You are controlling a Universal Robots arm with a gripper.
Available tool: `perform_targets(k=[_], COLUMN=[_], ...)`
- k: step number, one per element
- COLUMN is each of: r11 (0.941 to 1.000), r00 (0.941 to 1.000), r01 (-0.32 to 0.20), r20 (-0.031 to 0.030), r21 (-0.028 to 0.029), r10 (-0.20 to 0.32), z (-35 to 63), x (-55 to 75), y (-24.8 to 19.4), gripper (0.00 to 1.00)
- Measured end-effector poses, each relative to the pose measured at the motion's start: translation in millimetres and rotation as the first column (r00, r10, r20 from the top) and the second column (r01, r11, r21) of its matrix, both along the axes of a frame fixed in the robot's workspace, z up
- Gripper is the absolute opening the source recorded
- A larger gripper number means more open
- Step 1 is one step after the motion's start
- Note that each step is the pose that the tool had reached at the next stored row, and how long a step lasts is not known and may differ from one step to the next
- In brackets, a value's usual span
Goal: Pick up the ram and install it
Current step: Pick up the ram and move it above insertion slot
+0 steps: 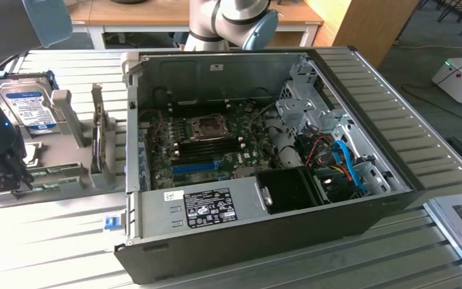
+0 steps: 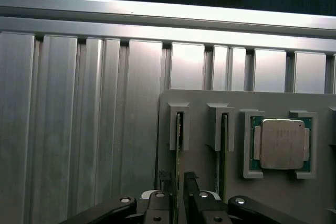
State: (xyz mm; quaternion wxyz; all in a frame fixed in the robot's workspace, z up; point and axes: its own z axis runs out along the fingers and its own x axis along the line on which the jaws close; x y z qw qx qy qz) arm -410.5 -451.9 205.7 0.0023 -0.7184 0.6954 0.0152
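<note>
The work had barely begun; the ram (image 2: 179, 156) stood on edge in its slot of the grey holder (image 2: 199, 129), next to a neighbouring slot (image 2: 220, 124) and a processor (image 2: 282, 144); the gripper (image 2: 177, 178) sat astride the ram with its jaws apart, nothing clamped; lifting it out and seating it on the motherboard (image 1: 215, 150) inside the open case (image 1: 215, 57) were, by my reading, not yet done.

The table (image 2: 79, 129) is ribbed aluminium with a smooth satin sheen. The holder (image 2: 199, 108) on it is matt grey plastic, and the lid of the processor (image 2: 282, 144) is dull brushed metal. The ram (image 2: 179, 158) is green circuit board. The computer case (image 1: 215, 72) is bare grey sheet metal inside, matt black outside.
</note>
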Motion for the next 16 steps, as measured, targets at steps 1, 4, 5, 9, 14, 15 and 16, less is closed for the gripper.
perform_targets(k=[1, 4, 5, 9, 14, 15, 16], r11=[1.0, 1.0, 1.0, 1.0, 1.0, 1.0, 1.0], r00=[1.0, 1.0, 1.0, 1.0, 1.0, 1.0, 1.0], r01=[0.0, 0.0, 0.0, 0.0, 0.0, 0.0, 0.0], r20=[0.0001, -0.0001, -0.0001, -0.0002, -0.0001, -0.0001, -0.0002], r21=[0.0001, -0.0001, -0.0001, -0.0001, -0.0001, -0.0001, -0.0001], r10=[0.0, 0.0, 0.0, 0.0, 0.0, 0.0, 0.0], z=[-0.1, 0.1, 0.1, 0.1, 0.1, 0.1, 0.1], x=[0.5, 2.9, 3.8, 8.0, 14.7, 15.9, 18.3], y=[0.0, -0.1, -0.1, -0.1, -0.1, -0.1, -0.1], gripper=[0.24, 0.24, 0.24, 0.24, 0.24, 0.24, 0.24])
